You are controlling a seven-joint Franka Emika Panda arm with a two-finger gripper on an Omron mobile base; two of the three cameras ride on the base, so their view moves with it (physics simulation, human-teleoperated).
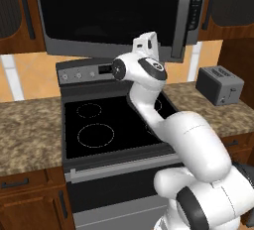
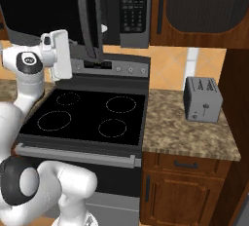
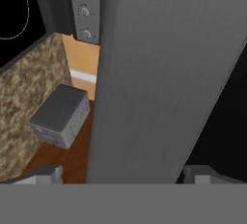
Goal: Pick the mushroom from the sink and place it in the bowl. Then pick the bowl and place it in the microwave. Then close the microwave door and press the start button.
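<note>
Kitchen scene, simulated: black glass stovetop [image 1: 106, 127] with white ring burners sat set into a speckled brown granite counter [image 2: 187, 130], wood cabinets below. White arm rose in front of the stove, hand lifted up to the microwave [image 1: 114, 11] mounted above. Gripper [image 3: 123, 172] stood wide, nothing between the fingertips [image 3: 43, 175]; in the hand view they straddled the grey metal edge of the microwave door [image 3: 159, 73], which ran up the middle, very close to the camera. Whether the tips touched the door could not be told. Door appeared swung out from the microwave, its edge seen as a dark vertical bar [image 2: 91, 13] in the right base view, just beside the hand. Keypad strip [image 2: 133, 6] sat on the microwave's right; button labels too small to read. Stove control panel with knobs [image 2: 124, 68] ran behind the burners. Farther right, a grey toaster [image 2: 202, 99] stood on the counter against an orange tile wall. No readable brand marks.
</note>
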